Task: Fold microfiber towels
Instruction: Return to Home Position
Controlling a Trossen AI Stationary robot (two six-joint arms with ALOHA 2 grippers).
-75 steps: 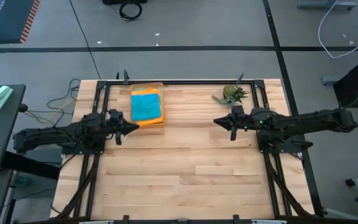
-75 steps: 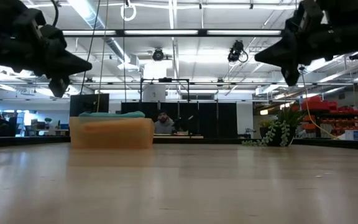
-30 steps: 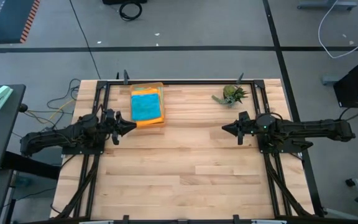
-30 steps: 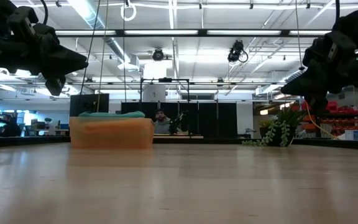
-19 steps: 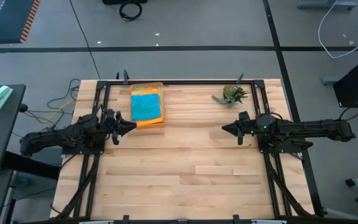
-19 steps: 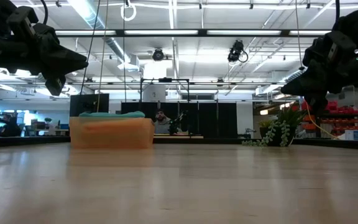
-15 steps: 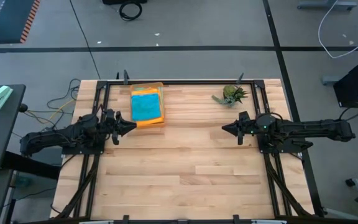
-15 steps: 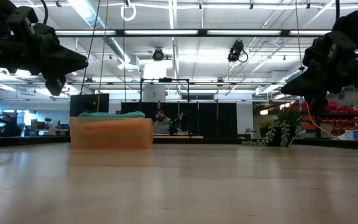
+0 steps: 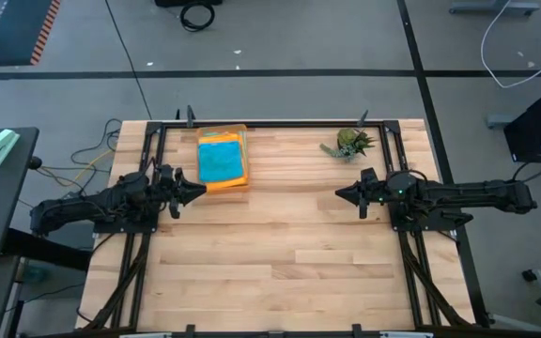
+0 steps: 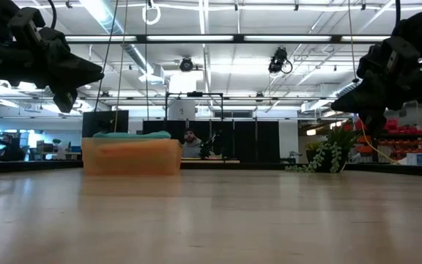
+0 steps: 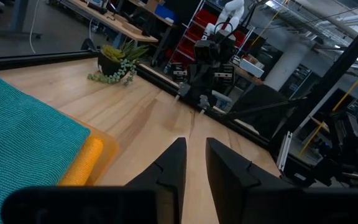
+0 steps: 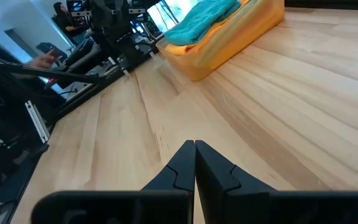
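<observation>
Teal towel [image 9: 221,161] fills orange tray [image 9: 225,187].

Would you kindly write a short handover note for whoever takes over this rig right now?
Left gripper: slightly open, empty, above the table beside the orange bin.
Right gripper: shut, empty, above the table's right side near the plant.
Done: the teal towel lies folded in the bin, topmost.
Left: no loose towel in view; the arms just need parking.

floor [image 9: 299,38]: grey, black tape lines [image 9: 252,73] | ceiling: strip lights [image 10: 196,38] | red shelving [image 11: 188,37]
</observation>
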